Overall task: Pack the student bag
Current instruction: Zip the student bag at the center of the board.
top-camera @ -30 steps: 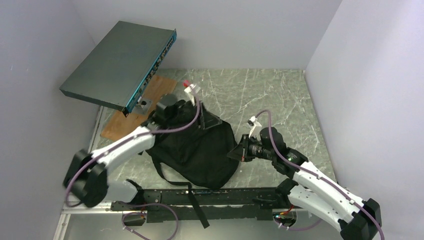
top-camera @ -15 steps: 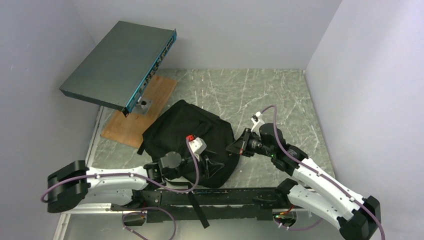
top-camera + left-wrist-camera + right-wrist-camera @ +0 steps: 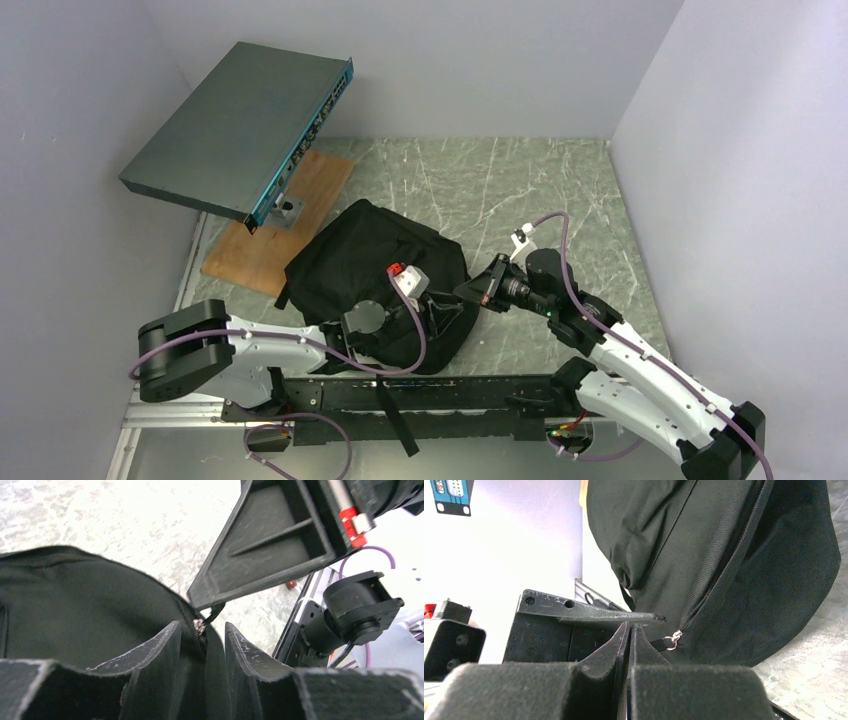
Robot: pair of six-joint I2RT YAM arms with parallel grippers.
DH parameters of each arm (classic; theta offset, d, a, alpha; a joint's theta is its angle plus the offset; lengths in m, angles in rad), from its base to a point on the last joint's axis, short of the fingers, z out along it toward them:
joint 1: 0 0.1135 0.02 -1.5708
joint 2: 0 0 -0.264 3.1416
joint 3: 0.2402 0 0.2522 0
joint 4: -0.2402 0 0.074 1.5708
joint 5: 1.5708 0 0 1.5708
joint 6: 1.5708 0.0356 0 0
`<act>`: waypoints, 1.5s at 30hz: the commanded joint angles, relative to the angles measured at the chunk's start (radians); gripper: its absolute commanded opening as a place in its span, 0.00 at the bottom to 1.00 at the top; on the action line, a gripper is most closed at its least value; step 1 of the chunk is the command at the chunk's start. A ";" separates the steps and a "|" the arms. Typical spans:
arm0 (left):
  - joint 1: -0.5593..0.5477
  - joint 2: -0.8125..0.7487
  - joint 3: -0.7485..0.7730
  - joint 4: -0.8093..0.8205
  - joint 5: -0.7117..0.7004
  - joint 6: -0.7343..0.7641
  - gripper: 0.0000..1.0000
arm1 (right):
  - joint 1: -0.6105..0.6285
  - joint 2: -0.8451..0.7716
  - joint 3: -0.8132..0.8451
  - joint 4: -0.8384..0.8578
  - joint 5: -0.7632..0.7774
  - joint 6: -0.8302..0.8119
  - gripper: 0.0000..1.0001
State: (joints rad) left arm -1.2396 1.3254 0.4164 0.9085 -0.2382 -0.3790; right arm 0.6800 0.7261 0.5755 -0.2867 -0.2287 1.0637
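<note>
Zipper pull (image 3: 660,644) of student bag (image 3: 370,260) tight between right fingers (image 3: 614,647) — left fingers (image 3: 160,647) narrowly apart astride the zipper seam (image 3: 201,632).

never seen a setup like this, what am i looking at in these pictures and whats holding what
You see a white left arm and right arm, robots bolted at the near edge of a green marbled table, each ending in a two-finger gripper. The wide picture is from a fixed camera above and behind them. The other two are from cameras on the wrists, so the dark blocks at the bottom are that arm's own fingers. On the table lie a large black fabric backpack and a flat wooden board; a grey-green metal box tilts above the board. The right gripper is shut on the backpack's small zipper pull. The left gripper straddles the backpack's zipped edge, fingers apart; whether it pinches yet is unclear.
</note>
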 commanded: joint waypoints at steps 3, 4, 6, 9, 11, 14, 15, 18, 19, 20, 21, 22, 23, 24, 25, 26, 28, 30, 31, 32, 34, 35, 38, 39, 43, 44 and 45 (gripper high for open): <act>-0.003 0.043 0.065 0.094 0.054 -0.014 0.46 | 0.007 -0.012 0.012 0.096 -0.003 0.037 0.00; -0.004 0.050 0.075 0.085 0.052 -0.013 0.47 | 0.007 -0.010 0.011 0.099 -0.008 0.039 0.00; -0.004 0.068 0.099 0.057 0.032 -0.012 0.46 | 0.006 -0.006 0.012 0.107 -0.016 0.042 0.00; -0.002 0.093 0.136 0.044 0.024 -0.002 0.38 | 0.007 -0.009 0.007 0.113 -0.019 0.048 0.00; -0.001 0.102 0.146 0.049 0.023 -0.001 0.32 | 0.007 -0.013 0.004 0.113 -0.020 0.048 0.00; 0.005 0.106 0.150 0.059 0.022 -0.006 0.22 | 0.007 -0.020 -0.003 0.114 -0.026 0.041 0.00; 0.011 0.107 0.149 0.061 0.028 -0.010 0.17 | 0.007 -0.022 -0.003 0.116 -0.030 0.032 0.00; 0.024 0.109 0.147 0.063 0.053 -0.023 0.01 | 0.007 -0.026 0.011 0.090 -0.020 -0.008 0.00; 0.026 0.108 0.145 0.059 0.058 -0.027 0.00 | 0.007 -0.024 0.026 0.065 -0.006 -0.032 0.04; 0.028 0.106 0.139 0.062 0.063 -0.032 0.00 | 0.007 -0.020 0.050 0.027 0.013 -0.066 0.13; 0.031 0.104 0.133 0.062 0.070 -0.040 0.00 | 0.005 -0.012 0.082 -0.015 0.039 -0.101 0.24; 0.034 0.101 0.126 0.065 0.077 -0.049 0.00 | 0.004 -0.002 0.122 -0.075 0.086 -0.143 0.38; 0.036 0.097 0.118 0.067 0.082 -0.060 0.00 | -0.002 0.014 0.167 -0.125 0.127 -0.188 0.54; 0.037 0.095 0.110 0.065 0.086 -0.072 0.00 | -0.013 0.033 0.210 -0.171 0.152 -0.228 0.68; 0.039 0.092 0.105 0.062 0.092 -0.088 0.00 | -0.035 0.057 0.252 -0.211 0.157 -0.270 0.78; 0.042 0.090 0.101 0.058 0.097 -0.101 0.00 | -0.074 0.084 0.287 -0.246 0.146 -0.302 0.83; 0.045 0.090 0.096 0.051 0.106 -0.118 0.00 | -0.179 0.138 0.320 -0.289 0.054 -0.347 0.85; 0.048 0.096 0.099 0.048 0.121 -0.126 0.00 | -0.284 0.187 0.305 -0.288 -0.084 -0.368 0.81; 0.050 0.100 0.105 0.042 0.129 -0.128 0.00 | -0.312 0.220 0.298 -0.284 -0.141 -0.380 0.75; 0.051 0.104 0.112 0.033 0.139 -0.127 0.00 | -0.319 0.252 0.298 -0.294 -0.178 -0.393 0.69; 0.052 0.110 0.124 0.020 0.151 -0.122 0.00 | -0.319 0.297 0.286 -0.288 -0.230 -0.413 0.67; 0.052 0.114 0.126 0.020 0.156 -0.120 0.00 | -0.318 0.301 0.268 -0.264 -0.254 -0.405 0.67; 0.055 0.124 0.130 0.029 0.169 -0.121 0.00 | -0.313 0.300 0.202 -0.183 -0.265 -0.368 0.66; 0.056 0.129 0.134 0.028 0.175 -0.121 0.00 | -0.307 0.305 0.185 -0.166 -0.269 -0.362 0.65; 0.061 0.141 0.152 0.007 0.204 -0.123 0.00 | -0.238 0.334 0.126 -0.091 -0.270 -0.315 0.63; 0.061 0.143 0.150 0.009 0.209 -0.115 0.00 | -0.226 0.334 0.116 -0.080 -0.259 -0.301 0.60; 0.063 0.143 0.147 0.001 0.209 -0.123 0.00 | -0.220 0.327 0.103 -0.065 -0.246 -0.292 0.56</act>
State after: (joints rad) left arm -1.1809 1.4696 0.5220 0.8661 -0.0834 -0.4866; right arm 0.4156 1.0592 0.7078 -0.4644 -0.4576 0.7238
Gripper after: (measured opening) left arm 0.014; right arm 0.610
